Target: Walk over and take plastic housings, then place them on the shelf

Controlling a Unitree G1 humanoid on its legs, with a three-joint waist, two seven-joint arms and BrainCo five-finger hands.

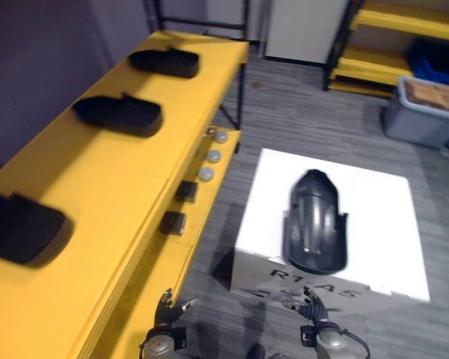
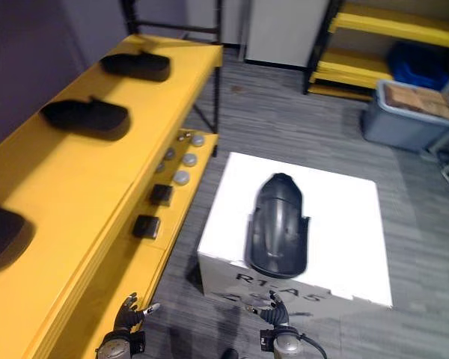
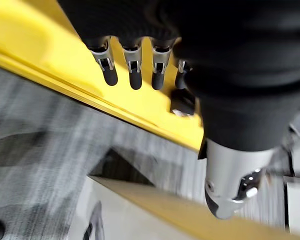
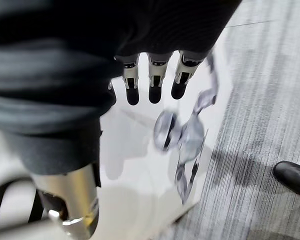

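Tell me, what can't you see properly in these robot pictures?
- Nearest housing on the yellow shelf: cut off by the left eye view's left edge.
- Grey bin: cut by the right edge; contents unclear.
- Small round parts on the lower ledge: too small to identify.
- Housing on the white box: underside hidden against the box.

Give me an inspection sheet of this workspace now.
Surface: white box on grey floor; yellow shelf to its left.
Job's things: one dark housing lies on the box; three shelf housings sit apart on the shelf top.
Clutter: round knobs and dark blocks on the shelf's lower ledge.
Hands: left hand and right hand low, open, empty.
Cables: a black cable loops at the right hand's wrist.
Surroundings: grey bin, blue crate, yellow rack beyond.
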